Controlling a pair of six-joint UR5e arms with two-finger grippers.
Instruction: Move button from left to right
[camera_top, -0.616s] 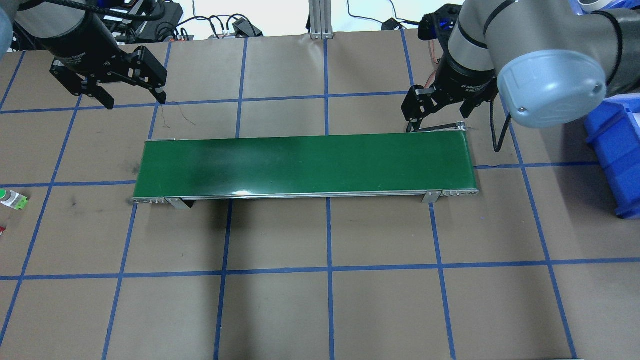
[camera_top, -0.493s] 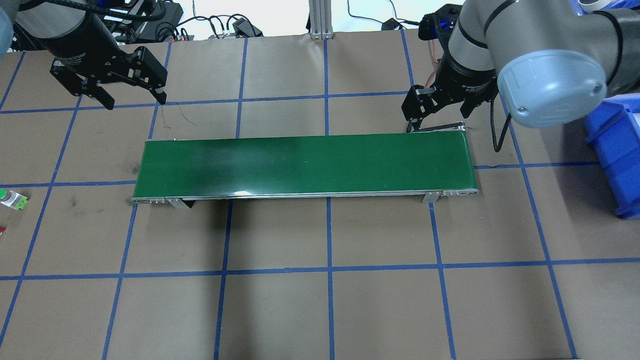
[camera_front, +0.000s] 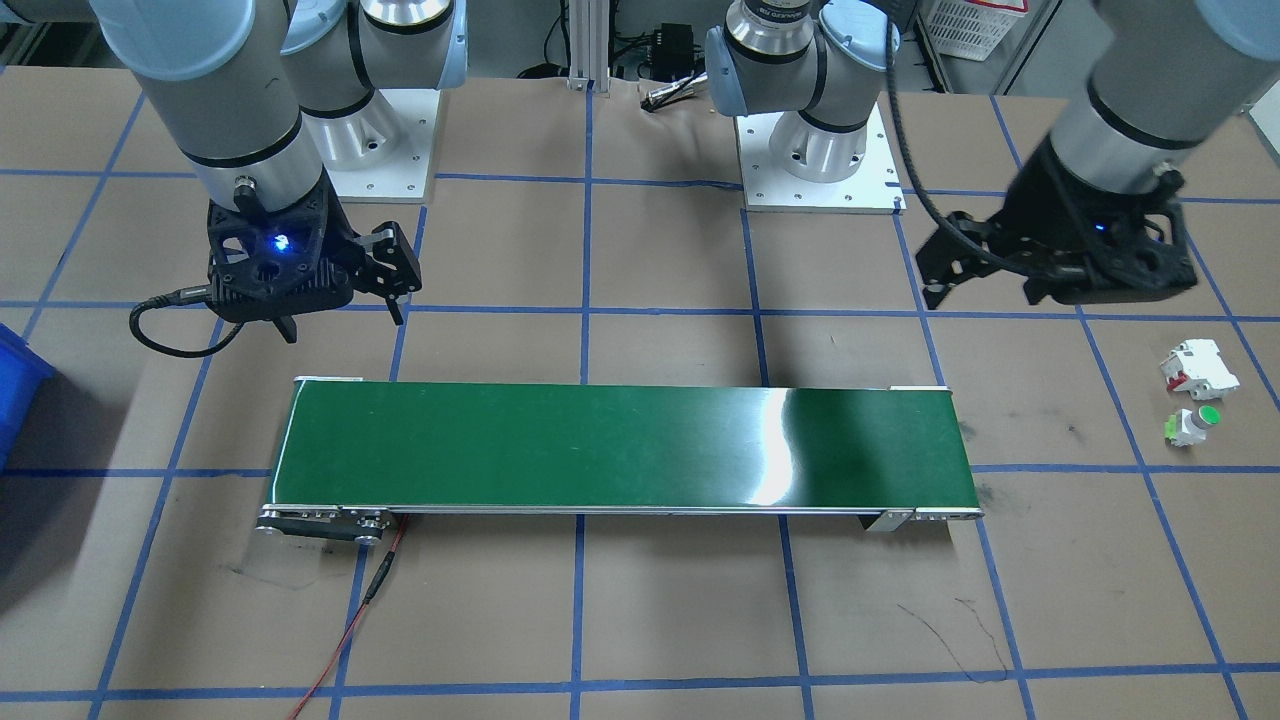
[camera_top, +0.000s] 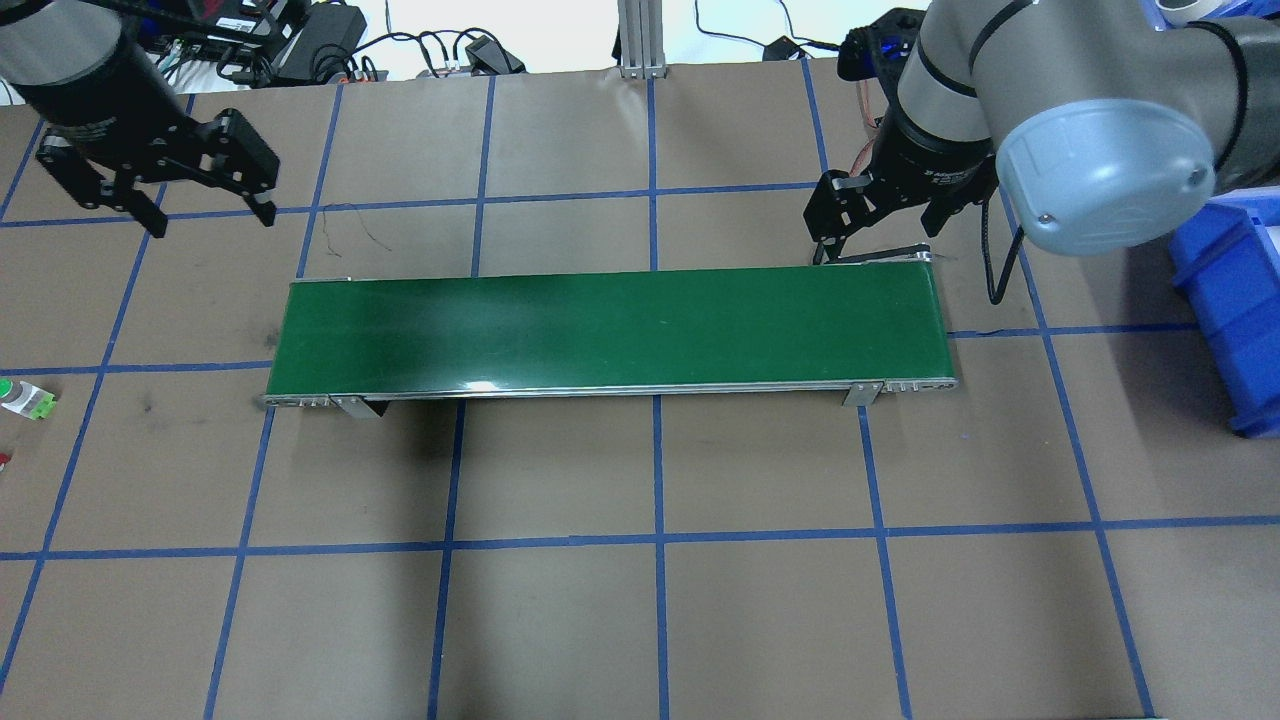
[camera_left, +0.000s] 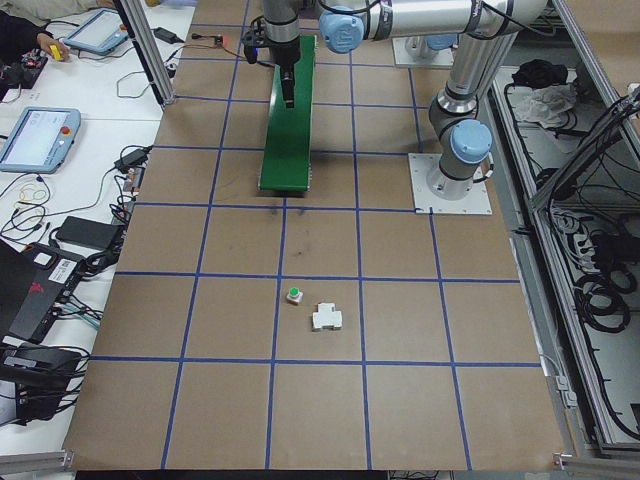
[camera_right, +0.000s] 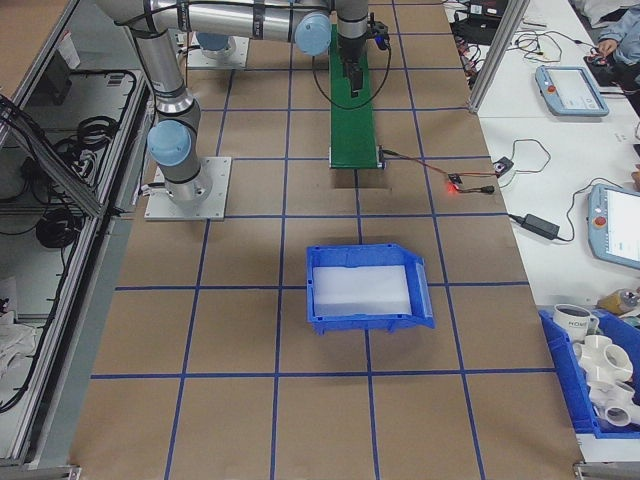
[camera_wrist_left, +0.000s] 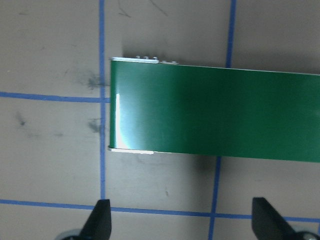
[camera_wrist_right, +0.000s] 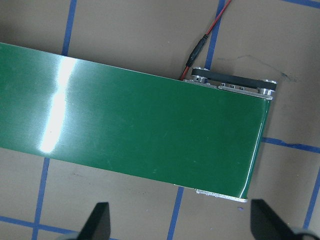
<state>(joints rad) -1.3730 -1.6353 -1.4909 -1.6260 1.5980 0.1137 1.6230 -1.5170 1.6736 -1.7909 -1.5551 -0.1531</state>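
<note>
The button (camera_front: 1195, 425), a green round cap on a white body, lies on the brown table at the robot's far left, also seen as the button (camera_top: 20, 397) and the button (camera_left: 294, 295). My left gripper (camera_top: 212, 222) hangs open and empty above the table behind the green conveyor belt's (camera_top: 610, 330) left end, well away from the button. In its wrist view the left gripper (camera_wrist_left: 181, 225) frames the belt end. My right gripper (camera_top: 872, 250) is open and empty at the belt's right end, its fingers (camera_wrist_right: 97, 220) spread.
A white breaker with red parts (camera_front: 1198, 367) lies just in front of the button. A blue bin (camera_top: 1235, 290) stands at the right table edge. A red cable (camera_front: 350, 630) trails from the belt's right end. Blue tape lines grid the table.
My left gripper has moved left in the overhead view, away from the belt's end, still open. The right arm has not moved.
</note>
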